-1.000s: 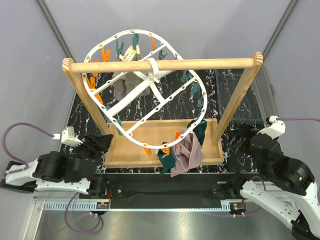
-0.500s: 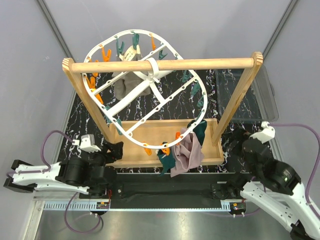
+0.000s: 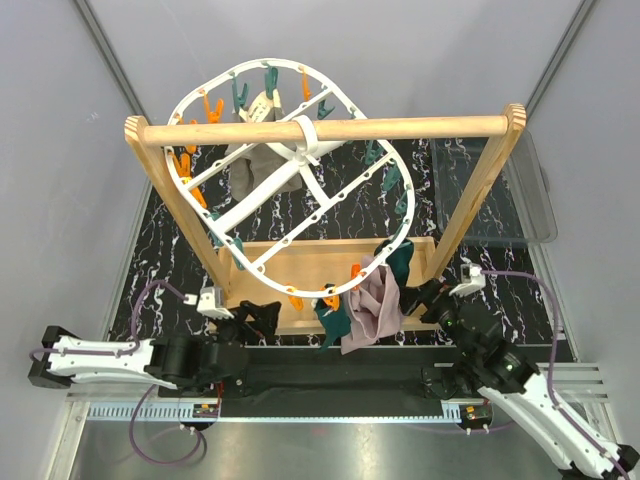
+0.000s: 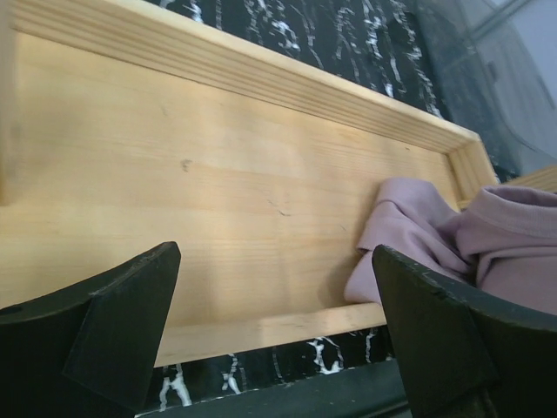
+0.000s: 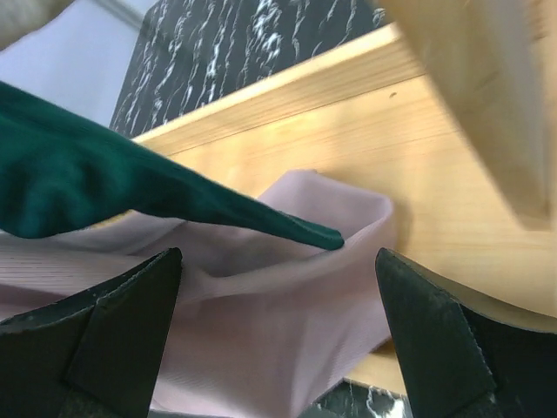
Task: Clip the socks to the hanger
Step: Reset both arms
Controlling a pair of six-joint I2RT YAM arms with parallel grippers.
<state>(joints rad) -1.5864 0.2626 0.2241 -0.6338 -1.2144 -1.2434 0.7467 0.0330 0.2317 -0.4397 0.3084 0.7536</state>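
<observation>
The black marbled table (image 3: 165,250) carries a wooden tray (image 3: 300,262), with the stand's rail (image 3: 330,130) above. Since half a second ago both my arms have swung inward. My left gripper (image 3: 258,315) (image 4: 277,257) is now at the tray's near-left edge and my right gripper (image 3: 432,300) (image 5: 278,257) is by its near-right corner. Both have fingers spread wide and hold nothing. The hanger (image 3: 258,196) hasn't shifted. The pink sock (image 3: 372,305) (image 4: 452,235) (image 5: 261,322) and the teal sock (image 3: 400,262) (image 5: 104,192) dangle from its near rim down to the tray. Orange pegs hold them there, and the post (image 5: 470,96) is a blur in my right wrist view.
</observation>
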